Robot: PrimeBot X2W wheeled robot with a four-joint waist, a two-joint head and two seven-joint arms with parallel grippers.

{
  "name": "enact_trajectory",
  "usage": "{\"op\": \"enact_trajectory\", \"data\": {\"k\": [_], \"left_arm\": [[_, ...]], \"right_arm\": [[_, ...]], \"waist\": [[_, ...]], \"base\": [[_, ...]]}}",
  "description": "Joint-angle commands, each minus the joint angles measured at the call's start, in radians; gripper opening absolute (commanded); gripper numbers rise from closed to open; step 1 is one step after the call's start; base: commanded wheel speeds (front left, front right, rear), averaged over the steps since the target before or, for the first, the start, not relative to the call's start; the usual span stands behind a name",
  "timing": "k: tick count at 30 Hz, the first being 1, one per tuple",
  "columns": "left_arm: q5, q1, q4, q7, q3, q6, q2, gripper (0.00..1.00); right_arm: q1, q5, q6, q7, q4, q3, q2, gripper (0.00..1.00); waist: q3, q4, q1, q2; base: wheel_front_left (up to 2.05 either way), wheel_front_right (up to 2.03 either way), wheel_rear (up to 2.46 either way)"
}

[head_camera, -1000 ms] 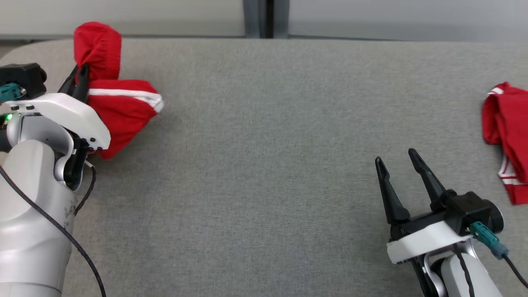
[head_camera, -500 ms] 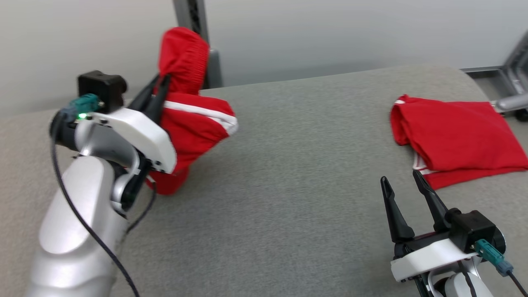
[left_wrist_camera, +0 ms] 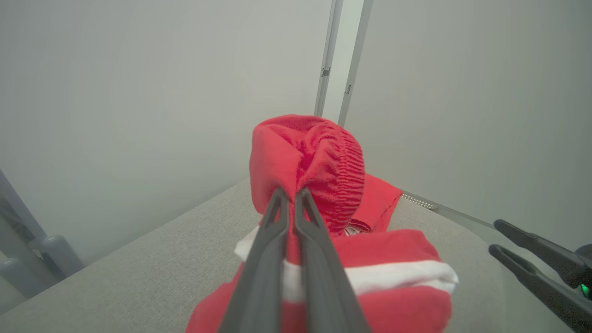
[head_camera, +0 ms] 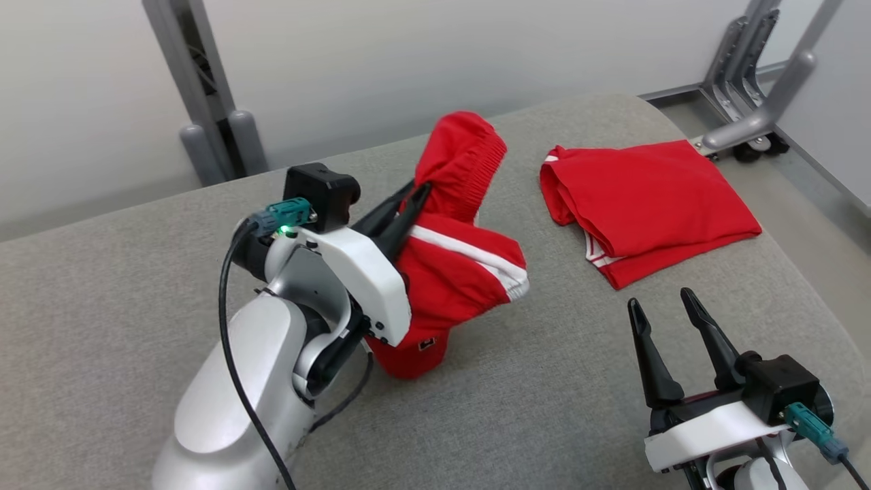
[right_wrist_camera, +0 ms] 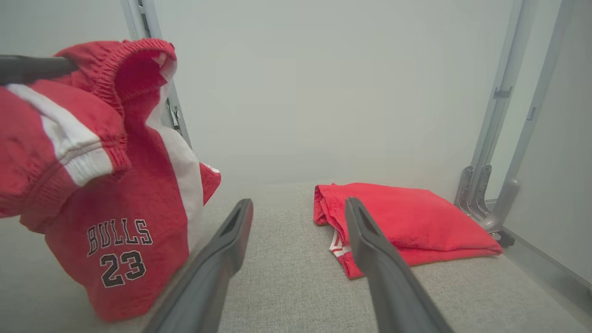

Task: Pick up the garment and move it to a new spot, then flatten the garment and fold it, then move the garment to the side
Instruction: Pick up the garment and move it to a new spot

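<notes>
My left gripper (head_camera: 418,194) is shut on the elastic waistband of a red garment (head_camera: 463,272), a pair of shorts with white stripes. In the left wrist view the gripper (left_wrist_camera: 289,192) pinches the bunched garment (left_wrist_camera: 319,157). The garment (right_wrist_camera: 120,231) hangs crumpled over the grey table (head_camera: 102,286), printed "BULLS 23", with its lower end at or just above the surface. My right gripper (head_camera: 656,299) stands open and empty at the lower right, apart from the cloth. In its own wrist view the gripper (right_wrist_camera: 296,203) has its jaws spread wide.
A second red garment (head_camera: 646,197) lies folded on the table's far right part, close to the rounded edge. Grey metal stand legs (head_camera: 742,129) rise beyond that corner and a grey post (head_camera: 204,129) stands behind the table. Bare grey cloth lies between the grippers.
The head view has swung to the right. My left gripper has carried the hanging garment rightward, much closer to the folded red garment. The right gripper stays open.
</notes>
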Motion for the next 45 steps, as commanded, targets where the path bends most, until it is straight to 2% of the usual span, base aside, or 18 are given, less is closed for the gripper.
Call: {"op": "enact_trajectory", "data": {"k": [1,6,11,12,13,14,15,22,30,32,33,38,45], "left_arm": [[-0.019,0.020,0.010,0.000,-0.001,0.003,0.001,0.00],[-0.090,0.053,0.063,0.002,-0.023,0.001,-0.010,0.00],[-0.088,0.083,0.147,-0.055,-0.022,0.009,-0.005,0.00],[-0.079,0.088,0.165,-0.074,-0.020,0.012,0.000,0.06],[-0.079,0.088,0.165,-0.074,-0.020,0.012,0.000,0.06],[-0.071,0.091,0.180,-0.095,-0.019,0.015,0.005,0.48],[-0.065,0.094,0.193,-0.116,-0.017,0.022,0.007,1.00],[-0.037,0.125,0.235,-0.252,0.001,0.058,0.011,1.00],[-0.043,0.234,0.188,-0.447,0.040,0.097,0.011,1.00],[-0.041,0.250,0.176,-0.463,0.046,0.107,0.011,1.00],[-0.040,0.289,0.146,-0.485,0.063,0.129,0.009,1.00],[-0.010,0.380,0.055,-0.509,0.111,0.182,0.015,1.00],[0.088,0.496,-0.089,-0.510,0.210,0.223,0.016,1.00]], "right_arm": [[0.001,0.008,0.000,-0.004,-0.006,-0.002,-0.005,1.00],[0.000,0.018,0.000,-0.004,-0.011,-0.005,-0.004,1.00],[-0.009,0.024,0.000,-0.004,-0.015,-0.007,-0.005,1.00],[-0.010,0.022,0.000,-0.004,-0.016,-0.008,-0.004,1.00],[-0.010,0.022,0.000,-0.004,-0.016,-0.008,-0.004,1.00],[-0.011,0.019,0.000,-0.004,-0.016,-0.010,-0.005,1.00],[-0.013,0.017,0.000,-0.004,-0.014,-0.012,-0.005,1.00],[-0.005,-0.001,0.000,-0.004,-0.010,-0.013,-0.005,1.00],[0.040,0.003,0.000,-0.004,0.005,0.001,-0.005,1.00],[0.046,0.004,0.000,-0.004,0.007,0.001,-0.005,1.00],[0.061,0.007,0.000,-0.004,0.006,-0.002,-0.005,1.00],[0.087,0.017,0.000,-0.004,0.001,-0.013,-0.005,1.00],[0.120,0.020,0.000,-0.004,-0.001,-0.024,-0.005,1.00]], "waist": [[0.015,-0.015,0.0000,0.0000],[0.051,-0.022,0.0000,0.0000],[0.082,-0.005,0.0000,0.0000],[0.085,0.001,0.0000,0.0000],[0.085,0.001,0.0000,0.0000],[0.087,0.008,0.0000,0.0000],[0.087,0.016,0.0000,0.0000],[0.049,0.085,0.0000,0.0000],[-0.043,0.191,0.0000,0.0000],[-0.052,0.202,0.0000,0.0000],[-0.069,0.226,0.0000,0.0000],[-0.092,0.287,0.0000,0.0000],[-0.115,0.345,0.0000,0.0000]], "base": [[0.00,0.00,0.00],[0.00,0.00,0.00],[0.00,0.00,0.00],[0.00,0.00,0.00],[0.00,0.00,0.00],[0.00,0.00,0.00],[0.00,0.00,0.00],[0.00,0.00,0.00],[0.00,0.00,0.00],[0.00,0.00,0.00],[0.00,0.00,0.00],[0.00,0.00,0.00],[0.00,0.00,0.00]]}}
